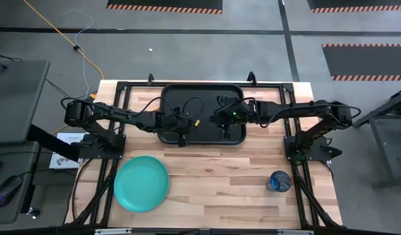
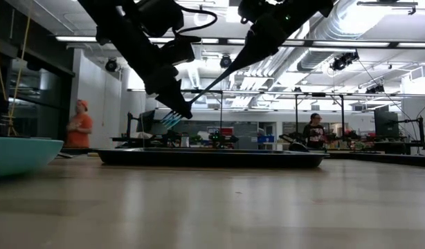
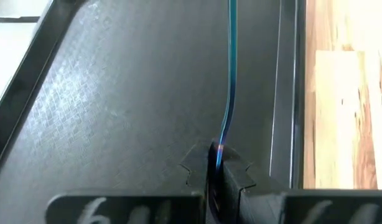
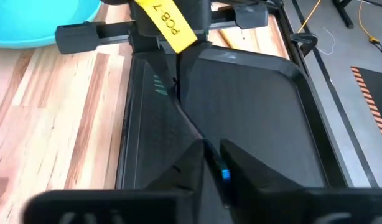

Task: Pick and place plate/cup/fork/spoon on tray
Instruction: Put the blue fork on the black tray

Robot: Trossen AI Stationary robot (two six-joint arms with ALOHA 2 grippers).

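Note:
The black tray [image 1: 202, 98] lies at the table's far middle. My left gripper [image 1: 182, 136] hangs over the tray's near left part, shut on a thin blue-green fork [image 3: 228, 74]. Its tines [image 2: 172, 117] show below the fingers in the low view. My right gripper [image 1: 225, 132] hangs over the tray's near right part, shut on the handle of the same fork. The turquoise plate [image 1: 141, 183] rests flat at the near left. The dark-blue cup [image 1: 279, 181] stands upright at the near right. My left gripper pinches the fork's handle [image 3: 219, 152] between its two fingers, which lie along it. The fork sits on edge and runs straight out past the fingertips. It slants down toward the left, lifted clear of the tray. My right gripper pinches the handle end of the same fork [image 4: 223, 175] between its two fingers. The fork runs on past the fingertips, slanting down toward my left gripper. It is lifted clear of the tray.
Bare wood lies between the plate and the cup and along the near edge. Black arm frames stand at the table's left [image 1: 99, 140] and right [image 1: 308, 143]. Two people [image 2: 79, 124] show in the room beyond the table.

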